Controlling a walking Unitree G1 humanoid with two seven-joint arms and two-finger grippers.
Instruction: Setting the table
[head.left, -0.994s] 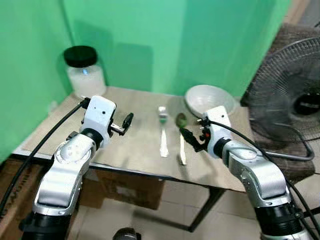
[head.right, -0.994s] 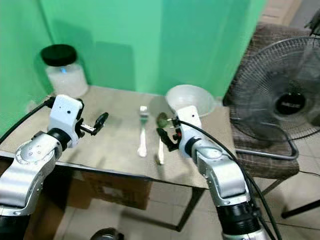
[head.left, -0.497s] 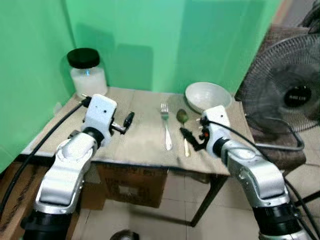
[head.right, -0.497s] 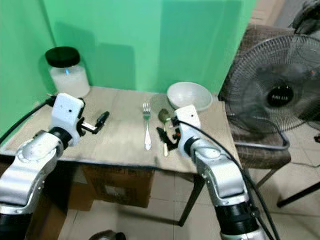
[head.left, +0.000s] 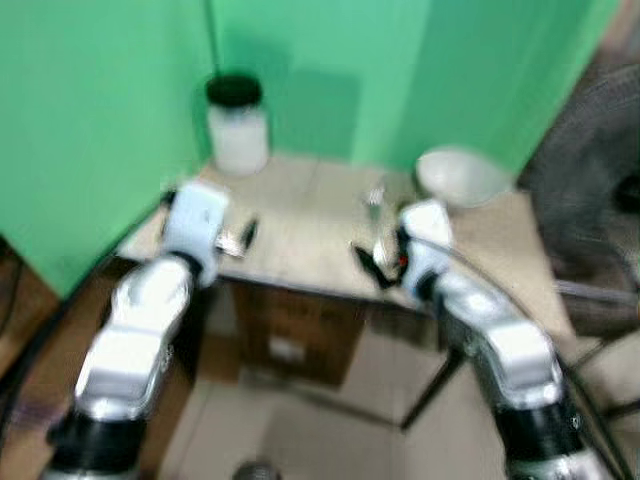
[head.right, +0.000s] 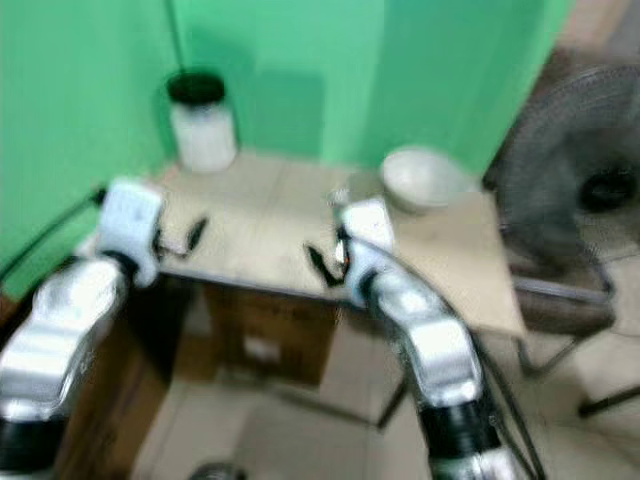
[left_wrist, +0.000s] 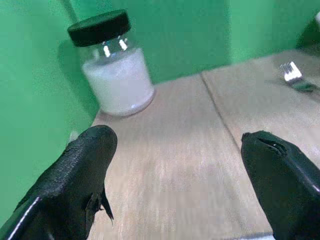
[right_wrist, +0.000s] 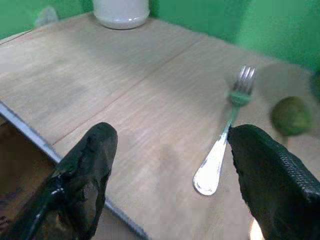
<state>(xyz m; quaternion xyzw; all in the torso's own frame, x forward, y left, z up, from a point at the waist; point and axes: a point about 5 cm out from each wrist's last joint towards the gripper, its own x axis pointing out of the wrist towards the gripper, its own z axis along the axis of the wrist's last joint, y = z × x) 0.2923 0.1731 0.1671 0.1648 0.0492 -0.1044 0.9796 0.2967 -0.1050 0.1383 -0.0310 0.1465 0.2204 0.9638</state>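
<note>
Nearest the robot, both tools hang over the front edge of the counter (right_wrist: 75, 75), and both are released with nothing between the fingers. The left tool (left_wrist: 175, 165) has its fingers spread wide above bare wood, pointing toward the jar. The right tool (right_wrist: 170, 170) is likewise spread, with the fork lying on the counter just beyond it, untouched.

The head views are blurred, so only the broad layout reads there: the left tool (head.left: 243, 235) and right tool (head.left: 368, 265) sit at the near edge, apart from one another.

As a judgement, the setting looks mostly laid out but not tidied into a finished place. The fork (right_wrist: 222, 135) lies flat near the middle of the counter, tines pointing away. Just beside it a spoon (right_wrist: 290, 116) shows by its dark green bowl; its handle cannot be traced here. Further back and to the right stands the bowl (head.left: 458, 178), upright, close beside the spoon. What seems left is to arrange bowl and cutlery, though the pictures do not show a plate or a marked place.

Counting what shows: one fork, one spoon, one bowl, one jar. The jar (left_wrist: 116, 65), black-lidded and holding something white, stands farthest back at the left corner against the green wall (left_wrist: 190, 30). A fan (head.right: 580, 190) stands off the counter's right side.
</note>
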